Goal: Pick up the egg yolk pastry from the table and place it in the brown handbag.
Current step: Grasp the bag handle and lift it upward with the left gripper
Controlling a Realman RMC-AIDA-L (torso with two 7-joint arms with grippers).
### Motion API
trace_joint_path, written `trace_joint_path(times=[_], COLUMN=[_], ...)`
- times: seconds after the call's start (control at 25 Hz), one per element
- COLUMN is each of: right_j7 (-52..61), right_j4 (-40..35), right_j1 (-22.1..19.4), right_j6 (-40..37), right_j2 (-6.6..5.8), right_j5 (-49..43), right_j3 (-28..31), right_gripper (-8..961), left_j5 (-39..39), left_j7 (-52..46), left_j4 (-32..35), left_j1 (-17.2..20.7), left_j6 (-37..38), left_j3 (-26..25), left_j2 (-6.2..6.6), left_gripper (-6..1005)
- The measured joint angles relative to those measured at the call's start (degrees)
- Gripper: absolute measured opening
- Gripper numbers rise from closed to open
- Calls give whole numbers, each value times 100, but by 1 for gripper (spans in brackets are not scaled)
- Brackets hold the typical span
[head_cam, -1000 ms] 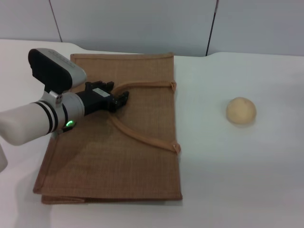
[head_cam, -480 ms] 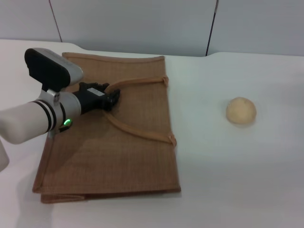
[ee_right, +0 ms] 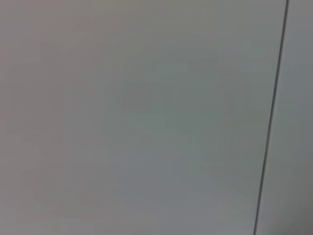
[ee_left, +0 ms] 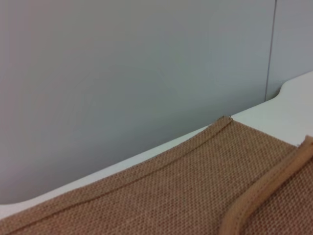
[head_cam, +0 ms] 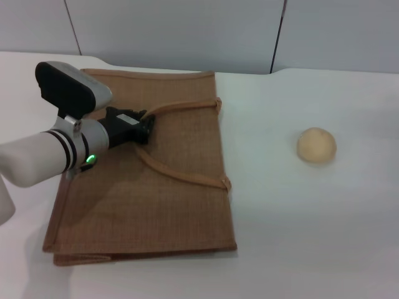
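1. Your left gripper sits low over the large tan-brown woven jute handbag, at the bend of its thin arched tan handle. The dark fingers are still closing around that handle, though the exact contact is hard to make out.
2. The right gripper is not in the head view, and its wrist camera shows only a blank grey wall, so I cannot tell how its fingers stand.
3. The small round pale tan-yellow pastry ball rests on the plain white tabletop, well to the right of the bag and apart from it. Nothing is touching it.
4. The bag lies flat with its mouth edge on the right, facing the pastry. The mouth looks closed, and nothing shows inside; what the bag holds, if anything, is hidden.
5. Risk: if you lift by the handle alone, the whole bag may slide or drag across the table instead of opening, because nothing pins its far or near edge.
6. Risk: the handle is thin and may slip out of the pinch, letting the mouth drop shut.
7. Risk: the pastry looks soft and round, so a hard squeeze could dent it, and a glancing touch could roll it farther right.
8. Risk: a mouth that is barely open could leave the pastry sitting on top of the bag.
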Motion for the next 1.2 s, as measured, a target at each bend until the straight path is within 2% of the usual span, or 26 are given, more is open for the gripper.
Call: trace_joint_path(times=[0.2,0.6,0.76,0.88,1.04,1.12,1.2], right_j7=[0,-10,-9,-37,-71,-71,-71], right_j4=[0,45,58,43,59,59,50], right_j1=[-12,-46,5,38,28,28,30], right_j6=[0,-10,-261,-399,-447,-508,-568], right_j2=[0,0,-6,-12,-8,-8,-9], right_j5=[0,0,-1,-20,-39,-39,-39], right_j3=[0,1,127,146,112,110,101], right_gripper=[880,880,880,881,881,881,881], left_j5=[1,56,118,695,2213,2997,4005], left_j7=[3,-104,-815,-1766,-3373,-4098,-4993], left_j4=[72,446,882,1677,3189,3941,4805], left_j1=[5,50,212,493,1014,1305,1587], left_j6=[-10,-198,-487,-523,-479,-485,-540], left_j3=[-23,94,455,692,596,452,192], left_j2=[-7,8,132,287,449,492,468], left_gripper=[127,121,121,121,121,121,121])
